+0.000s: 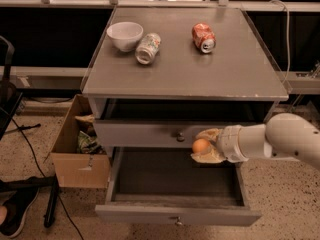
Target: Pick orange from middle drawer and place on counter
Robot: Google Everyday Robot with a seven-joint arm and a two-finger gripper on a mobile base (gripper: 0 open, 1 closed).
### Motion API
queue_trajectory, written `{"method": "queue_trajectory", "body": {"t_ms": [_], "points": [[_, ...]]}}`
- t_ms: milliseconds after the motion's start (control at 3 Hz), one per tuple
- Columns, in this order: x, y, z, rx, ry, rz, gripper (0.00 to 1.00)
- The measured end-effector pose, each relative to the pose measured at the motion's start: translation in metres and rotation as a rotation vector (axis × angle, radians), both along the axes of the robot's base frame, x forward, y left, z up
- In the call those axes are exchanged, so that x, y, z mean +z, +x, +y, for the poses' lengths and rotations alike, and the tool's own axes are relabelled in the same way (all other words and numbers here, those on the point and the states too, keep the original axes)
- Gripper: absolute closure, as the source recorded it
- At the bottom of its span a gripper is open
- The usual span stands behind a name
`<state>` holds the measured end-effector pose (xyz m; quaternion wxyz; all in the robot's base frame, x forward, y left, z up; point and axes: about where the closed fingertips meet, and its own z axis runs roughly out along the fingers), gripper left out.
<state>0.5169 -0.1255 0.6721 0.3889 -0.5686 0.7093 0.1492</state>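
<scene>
My gripper (204, 145) is shut on the orange (200, 145), a small round orange fruit. It holds the orange above the right part of the open middle drawer (150, 176), level with the drawer front above. The drawer's dark floor shows bare below. My white arm (280, 141) reaches in from the right. The counter (185, 69) is the grey cabinet top above.
On the counter stand a white bowl (125, 35), a pale can on its side (148, 48) and a crushed orange-red can (203, 37). A cardboard box (75, 149) sits on the floor left of the cabinet. Dark cables and a stand lie at far left.
</scene>
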Motion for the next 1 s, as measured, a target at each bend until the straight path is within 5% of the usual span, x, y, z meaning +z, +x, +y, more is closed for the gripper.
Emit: {"method": "queue_trajectory", "body": {"t_ms": [333,1000], "points": [[0.079,-0.022,0.002,0.034,-0.016,-0.002,1.0],[0.103,-0.015,0.004,0.03,-0.005,-0.02,1.0]]}}
